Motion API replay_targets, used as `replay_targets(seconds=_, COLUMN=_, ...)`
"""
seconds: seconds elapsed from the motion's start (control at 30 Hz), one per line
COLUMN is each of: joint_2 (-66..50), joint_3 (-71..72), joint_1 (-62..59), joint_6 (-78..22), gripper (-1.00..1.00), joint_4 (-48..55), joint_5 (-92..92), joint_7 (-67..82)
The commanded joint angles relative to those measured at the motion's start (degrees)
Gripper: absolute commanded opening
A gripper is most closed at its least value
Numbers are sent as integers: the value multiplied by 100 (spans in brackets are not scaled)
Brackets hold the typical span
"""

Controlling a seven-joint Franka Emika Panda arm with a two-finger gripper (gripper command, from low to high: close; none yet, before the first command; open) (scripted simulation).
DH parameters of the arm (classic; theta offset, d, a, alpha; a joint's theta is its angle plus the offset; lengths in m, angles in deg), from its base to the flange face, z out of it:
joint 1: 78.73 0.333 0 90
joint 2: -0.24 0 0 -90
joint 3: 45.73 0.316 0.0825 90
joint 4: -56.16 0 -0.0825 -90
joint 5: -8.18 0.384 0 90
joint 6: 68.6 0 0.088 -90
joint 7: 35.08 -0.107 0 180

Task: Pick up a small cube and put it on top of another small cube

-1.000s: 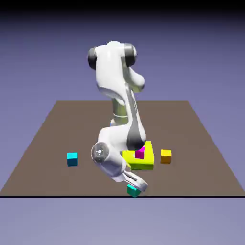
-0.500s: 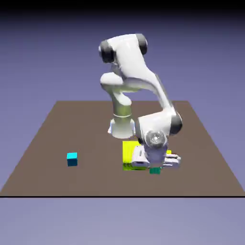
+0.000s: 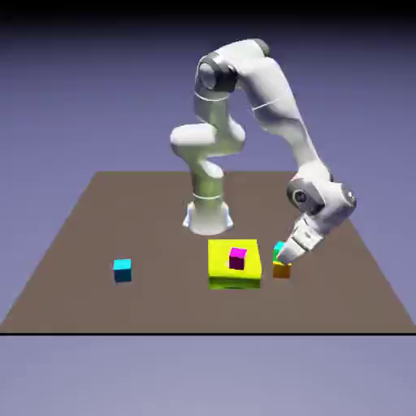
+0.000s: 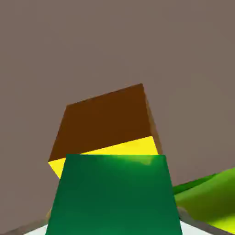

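Across to the exterior view's right the white arm [image 3: 280, 101] has swung since the earlier frame, and the teal cube [image 3: 279, 251], then down by the table's near edge, has travelled with it to a place directly over the orange-yellow cube [image 3: 282, 270].

Biggest of all is the brown table [image 3: 146, 219], spread across the middle of the frame. Over it the arm arches up from its base near the centre, then bends down at the right. Next comes the flat yellow-green block [image 3: 219, 276], lower centre, with the magenta cube [image 3: 237, 259] sitting on it. The pincer [image 3: 286, 255] leans down from the upper right, its tips at the teal cube; from here I can't tell whether it's squeezing the cube or standing loose around it. In the hand view the teal cube looms large at the bottom, between the fingertips [image 4: 184, 214], with a strip of the orange-yellow cube's bright top showing beyond, turned a little against it. I can't make out whether the two cubes touch. Off in the lower left of the exterior view, well apart from everything, sits the sky-blue cube [image 3: 123, 271].
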Motion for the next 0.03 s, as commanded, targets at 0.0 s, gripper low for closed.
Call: replay_targets(seconds=0.0, joint_2=157, joint_3=93, joint_1=-13, joint_6=-249, gripper=100, joint_4=134, joint_5=159, joint_7=109)
